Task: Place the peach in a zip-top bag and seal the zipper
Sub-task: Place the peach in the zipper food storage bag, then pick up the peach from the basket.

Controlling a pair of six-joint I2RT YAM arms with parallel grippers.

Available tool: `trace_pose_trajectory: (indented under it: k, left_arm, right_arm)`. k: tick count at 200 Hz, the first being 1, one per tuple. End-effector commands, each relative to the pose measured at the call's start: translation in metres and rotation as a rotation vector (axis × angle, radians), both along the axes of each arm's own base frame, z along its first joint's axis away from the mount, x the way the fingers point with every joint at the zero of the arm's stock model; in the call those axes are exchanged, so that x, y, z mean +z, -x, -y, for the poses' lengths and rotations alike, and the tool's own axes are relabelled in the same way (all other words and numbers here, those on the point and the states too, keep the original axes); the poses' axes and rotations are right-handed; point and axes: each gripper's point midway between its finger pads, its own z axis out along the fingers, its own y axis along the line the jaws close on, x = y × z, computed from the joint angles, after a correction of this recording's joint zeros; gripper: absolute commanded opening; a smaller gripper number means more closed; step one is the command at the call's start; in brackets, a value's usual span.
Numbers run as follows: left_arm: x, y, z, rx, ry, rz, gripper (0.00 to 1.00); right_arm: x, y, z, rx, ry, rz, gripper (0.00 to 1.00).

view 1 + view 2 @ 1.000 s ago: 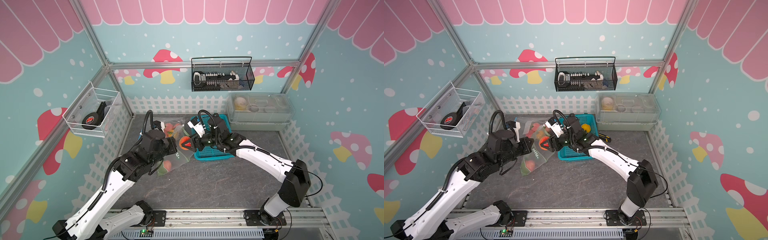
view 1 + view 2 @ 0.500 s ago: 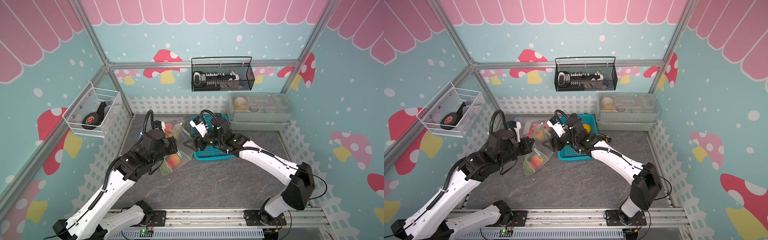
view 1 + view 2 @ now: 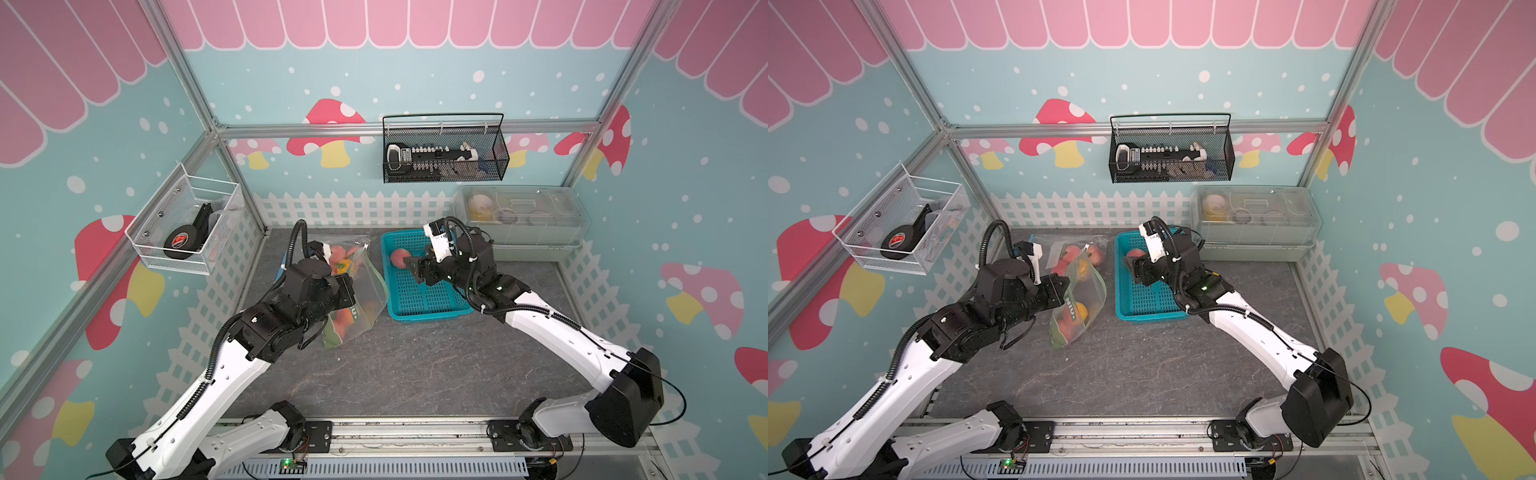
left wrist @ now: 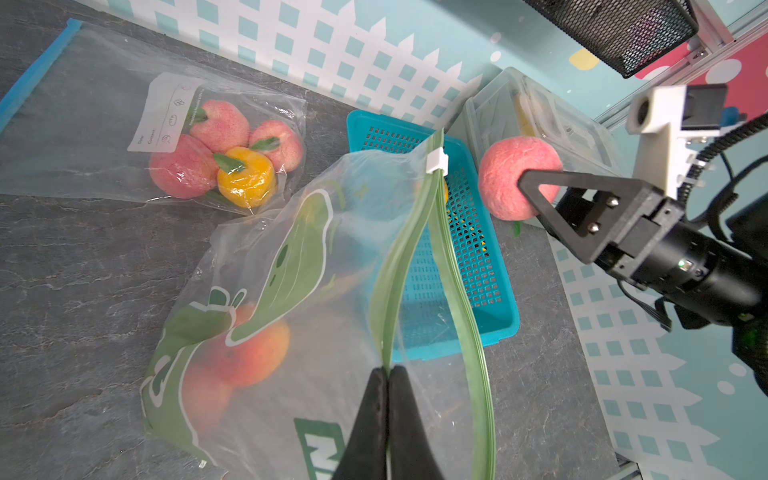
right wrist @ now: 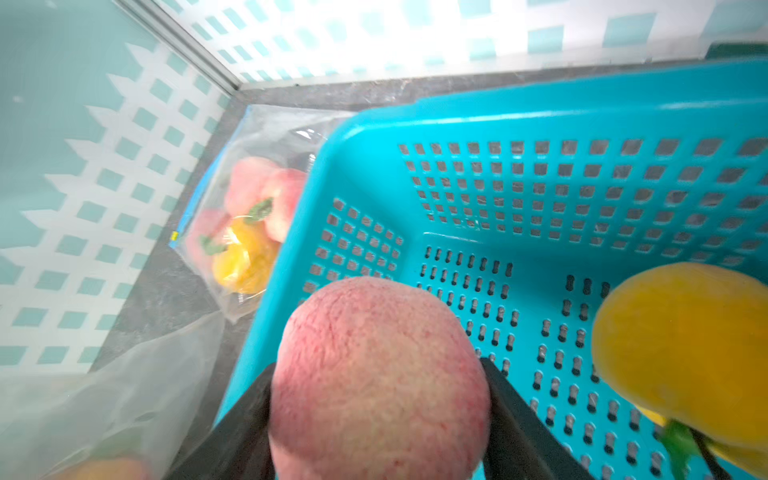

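A pink peach (image 3: 400,257) (image 5: 374,374) hangs just above the back left part of the teal basket (image 3: 415,309). My right gripper (image 3: 405,262) (image 5: 377,368) is shut on it, one finger against each side. The green-printed zip-top bag (image 3: 365,299) (image 4: 291,270) stands left of the basket with orange-red fruit inside. Its two green zipper strips are parted, and the white slider (image 4: 436,160) sits at the far end. My left gripper (image 4: 388,368) (image 3: 1065,286) is shut on the near zipper strip and holds the rim up.
A second clear bag (image 3: 345,253) (image 4: 224,158) holding peaches and a yellow fruit lies flat behind the green one. A yellow fruit (image 5: 685,340) lies in the basket. A clear lidded box (image 3: 519,220) stands at the back right, and a white picket fence edges the table.
My right gripper has drawn back from the bag's mouth to over the basket, with a peach between its fingers. My left gripper keeps its hold on the bag's rim.
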Motion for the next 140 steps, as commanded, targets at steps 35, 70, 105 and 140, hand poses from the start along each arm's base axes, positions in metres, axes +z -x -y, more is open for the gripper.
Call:
trace_pose_trajectory:
  k: [35, 70, 105, 140]
  left_arm:
    - [0.001, -0.001, -0.001, 0.002, 0.014, 0.012, 0.0]
    - [-0.001, 0.001, -0.001, 0.003, 0.014, 0.006, 0.0]
    - [-0.001, 0.002, -0.003, 0.005, 0.016, 0.005, 0.0]
    - [-0.001, 0.003, -0.004, 0.005, 0.012, 0.008, 0.0]
  right_arm:
    - [-0.074, -0.041, 0.015, -0.085, 0.069, -0.155, 0.78]
    - [-0.114, -0.069, 0.016, -0.116, 0.085, -0.241, 0.78]
    - [-0.142, -0.096, 0.003, -0.084, 0.046, -0.329, 0.79]
    - [-0.174, -0.12, -0.008, -0.071, 0.004, -0.424, 0.81]
